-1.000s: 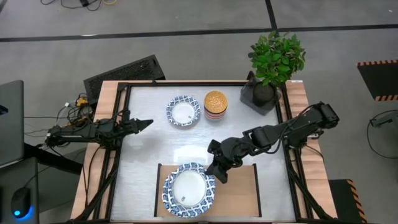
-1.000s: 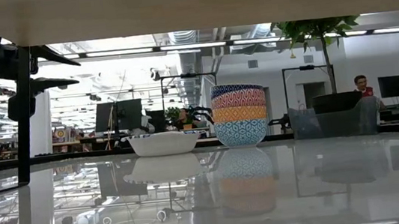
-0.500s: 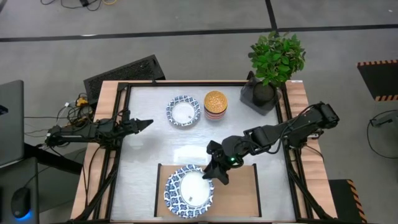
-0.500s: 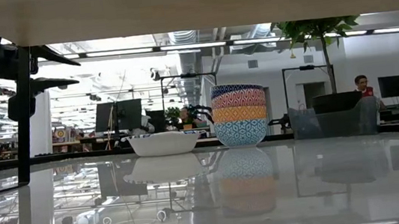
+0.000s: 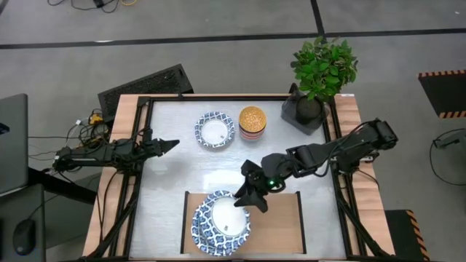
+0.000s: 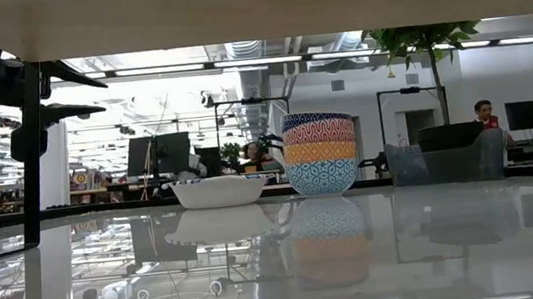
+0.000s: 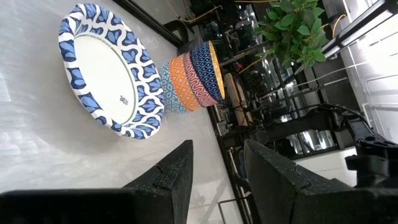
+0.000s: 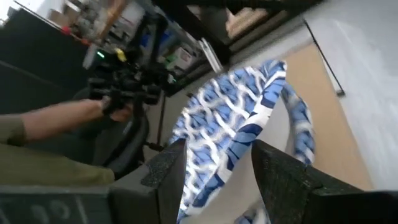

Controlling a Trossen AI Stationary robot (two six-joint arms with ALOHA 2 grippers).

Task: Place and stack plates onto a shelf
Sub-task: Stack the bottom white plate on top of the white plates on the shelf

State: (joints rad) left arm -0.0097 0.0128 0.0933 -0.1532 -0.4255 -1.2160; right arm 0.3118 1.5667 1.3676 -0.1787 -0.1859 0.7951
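Note:
My right gripper (image 5: pixel 244 200) is part open at a blue-and-white rimmed plate (image 5: pixel 222 217) over the left half of the light-wood shelf (image 5: pixel 280 222). Under it lies a stack of matching plates (image 5: pixel 200 236), resting on the shelf board. The tilted plate (image 8: pixel 236 124) and the rim below it (image 8: pixel 300 124) also show in the right wrist view. One more plate (image 5: pixel 215 129) sits flat on the table's far part; it also shows in the left wrist view (image 7: pixel 106 68). My left gripper (image 5: pixel 171 144) is open and empty at the table's left edge. My right gripper has the plate's rim (image 8: pixel 231 149) loosely between its two fingers, on the plate's far right side. The fingers slant down from the table's far right. The plate is tilted, its side at the gripper raised above the stack; whether its near-left side rests on the stack I cannot tell.
A stack of patterned bowls (image 5: pixel 253 120) stands beside the far plate. A potted plant (image 5: pixel 320 73) stands at the far right corner. The shelf's right half is bare wood. In the low view the shelf's underside (image 6: pixel 250 0) spans the top.
My right gripper has gone a little toward the table's left edge with the plate, which now lies tilted over the stack on the shelf. The stack's rim now shows at the near left.

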